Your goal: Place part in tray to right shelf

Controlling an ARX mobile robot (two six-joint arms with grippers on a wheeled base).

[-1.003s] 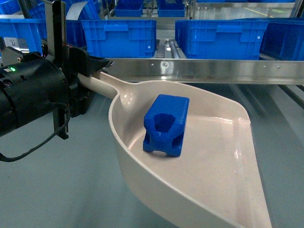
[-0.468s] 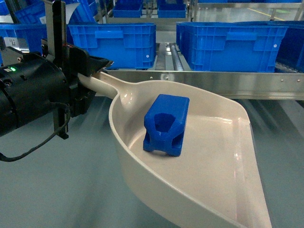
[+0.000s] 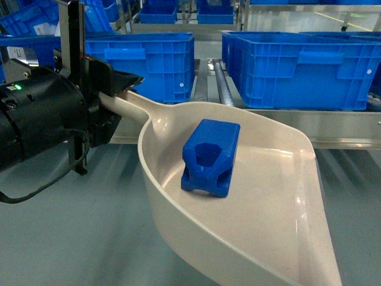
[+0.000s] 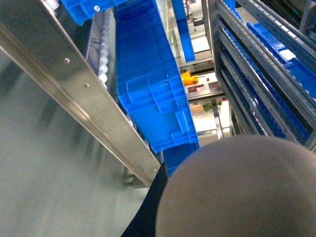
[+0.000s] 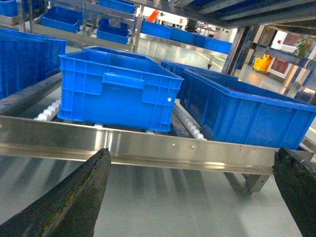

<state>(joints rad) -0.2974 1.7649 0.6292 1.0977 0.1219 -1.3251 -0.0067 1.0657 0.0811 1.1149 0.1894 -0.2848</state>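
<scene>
Stainless-steel right shelf (image 3: 333, 128) with blue crates looms nearer than a second ago — left end effector (image 3: 116, 89) pinching the cream dustpan-shaped tray (image 3: 280, 226), small blue block part (image 3: 209, 158) aboard; right end effector (image 5: 190, 197) spread, empty.

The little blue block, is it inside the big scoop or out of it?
Inside. The blue block sits on the floor of the cream scoop, with the raised rim around it, held by its handle in the left gripper.

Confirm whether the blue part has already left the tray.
No, the part sits inside the tray, held by the left gripper.
</scene>
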